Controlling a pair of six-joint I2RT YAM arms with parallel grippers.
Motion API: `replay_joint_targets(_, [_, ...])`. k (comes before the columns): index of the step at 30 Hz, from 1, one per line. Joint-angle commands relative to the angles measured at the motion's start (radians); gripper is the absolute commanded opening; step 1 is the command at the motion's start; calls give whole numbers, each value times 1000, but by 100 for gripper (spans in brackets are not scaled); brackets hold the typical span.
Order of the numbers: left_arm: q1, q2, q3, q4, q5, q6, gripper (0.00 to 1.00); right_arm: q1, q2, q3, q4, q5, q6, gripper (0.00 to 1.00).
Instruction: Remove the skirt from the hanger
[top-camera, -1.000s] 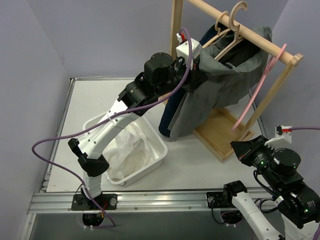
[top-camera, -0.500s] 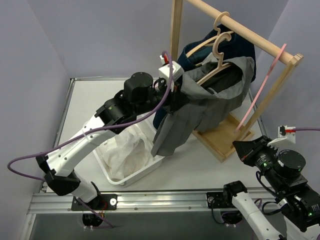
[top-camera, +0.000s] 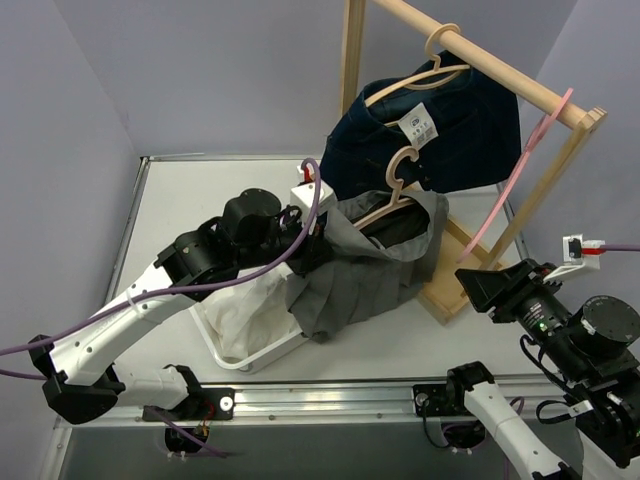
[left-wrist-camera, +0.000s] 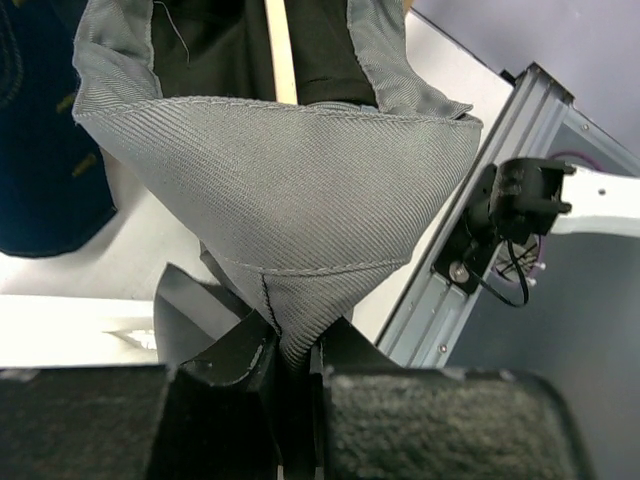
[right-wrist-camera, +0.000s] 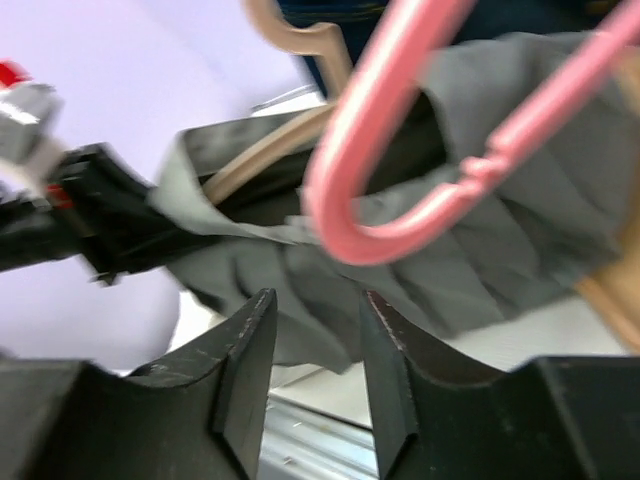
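The skirt has come down off the rail and is now hanging low beside the white basket. The left gripper is pinching its grey waistband tight to pull it. The wooden hanger is still sitting inside the skirt. The right gripper is waiting partly open, holding nothing, maybe ready to grab the hanger.

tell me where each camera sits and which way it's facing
Top external: above and behind the bases, looking down on the table and clothes rack; both arms show.
Left wrist: on the left arm, looking forward at the grey skirt, pinched in the left gripper at the bottom.
Right wrist: on the right arm, facing across toward the grey skirt past the pink hanger; the open right gripper shows at the bottom.
Shared: both wrist views show the grey skirt with the wooden hanger inside.
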Motion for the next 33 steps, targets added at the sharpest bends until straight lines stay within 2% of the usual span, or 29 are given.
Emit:
replay_joint_targets(1, [-19,-73,8,23,28,22,2,-9,66,3,168,-240,17,33])
replay_joint_targets(4, [-24,-94,-23,26,39,19,2,-47,86,6,225,-322,53,32])
replay_joint_targets(8, [-31,-88,-25,12,62,17,2,-137,112,65,294,-504,91,31])
replay_joint_targets(12, [-45,-97,-19,6,57,20,2,-248,133,89,406,-612,171,31])
replay_joint_targets(15, [-51,-117,-12,9,60,22,2,-269,152,76,416,-574,182,32])
replay_joint_targets(19, [-53,-130,-2,-14,54,25,2,-271,156,-17,455,-509,172,46])
replay_joint_targets(23, [-54,-153,0,-24,51,25,2,-269,164,-118,549,-510,205,48])
replay_joint_targets(27, [-54,-154,20,-49,31,42,2,-269,196,-105,524,-464,156,47])
replay_joint_targets(33, [-54,-131,38,-40,76,35,2,-269,233,-117,561,-474,154,46])
